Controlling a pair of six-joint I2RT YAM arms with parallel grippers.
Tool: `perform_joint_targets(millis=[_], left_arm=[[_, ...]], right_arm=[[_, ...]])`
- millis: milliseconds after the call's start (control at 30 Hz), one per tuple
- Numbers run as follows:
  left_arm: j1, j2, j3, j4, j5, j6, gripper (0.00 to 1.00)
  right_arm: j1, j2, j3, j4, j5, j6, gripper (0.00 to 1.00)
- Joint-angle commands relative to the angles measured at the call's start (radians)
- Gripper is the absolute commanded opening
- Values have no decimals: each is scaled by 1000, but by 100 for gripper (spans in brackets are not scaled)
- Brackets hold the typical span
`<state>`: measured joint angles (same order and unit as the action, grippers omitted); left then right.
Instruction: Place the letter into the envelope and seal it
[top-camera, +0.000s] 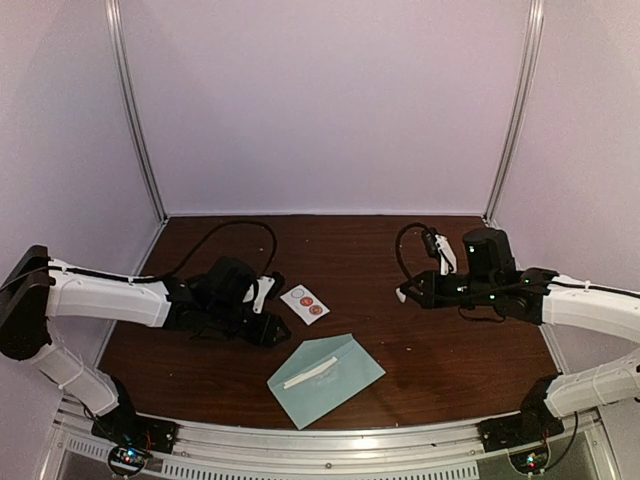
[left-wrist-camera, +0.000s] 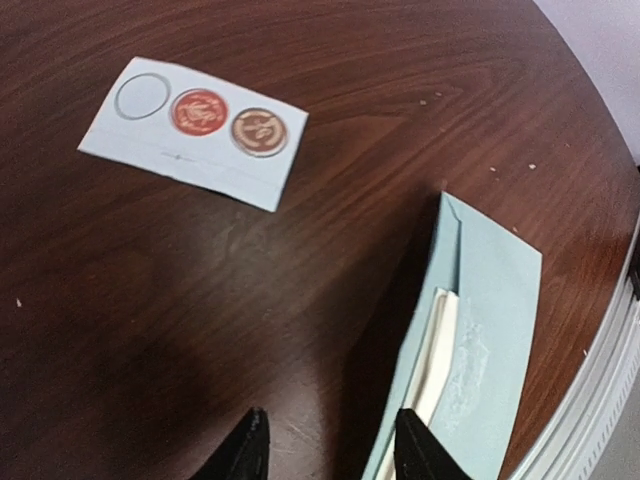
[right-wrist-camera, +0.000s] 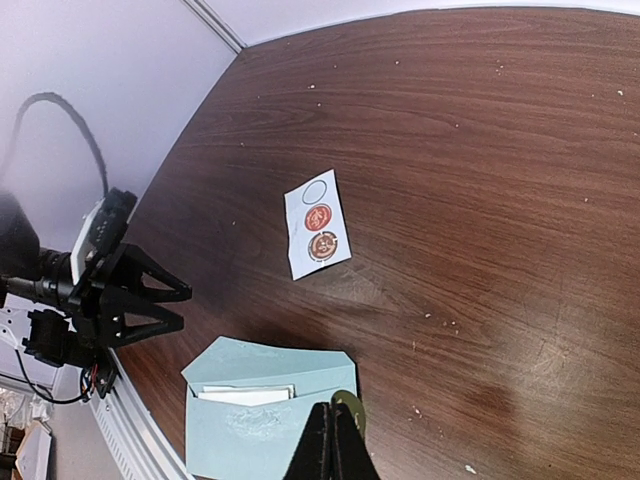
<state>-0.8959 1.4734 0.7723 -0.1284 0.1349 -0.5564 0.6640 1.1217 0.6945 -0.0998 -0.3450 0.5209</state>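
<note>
The light blue-teal envelope (top-camera: 325, 378) lies on the table near the front edge with its flap open; it also shows in the left wrist view (left-wrist-camera: 490, 330) and the right wrist view (right-wrist-camera: 260, 420). The cream letter (top-camera: 310, 372) sits inside the pocket, its top edge showing (left-wrist-camera: 435, 345) (right-wrist-camera: 250, 394). My left gripper (top-camera: 275, 330) (left-wrist-camera: 330, 420) is open and empty, low beside the envelope's left end. My right gripper (top-camera: 405, 293) (right-wrist-camera: 333, 408) is raised above the table and shut on a small round olive-gold sticker (right-wrist-camera: 348, 403).
A white sticker strip (top-camera: 305, 303) (left-wrist-camera: 195, 130) (right-wrist-camera: 317, 225) lies behind the envelope with one empty ring, a red seal and a brown seal. Black cables loop above my grippers. A metal rail (top-camera: 330, 440) runs along the front edge.
</note>
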Motion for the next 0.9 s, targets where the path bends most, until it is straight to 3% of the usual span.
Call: perform_joint_targets(millis=[0,167,367,867], left_arm=[[38,47,-12,33,4,-58,38],[37,111,8,21,12,-27,25],[16,151,15,43,86,27,19],[-87,157,71,47,43,48,16]], right_arm=[[12,-3,-9,39,-15,-3,0],[16,-4,-14,47,-14,0,0],[17,5,-20,54,-13,0,0],[21,3,-29,63,-15,1,0]])
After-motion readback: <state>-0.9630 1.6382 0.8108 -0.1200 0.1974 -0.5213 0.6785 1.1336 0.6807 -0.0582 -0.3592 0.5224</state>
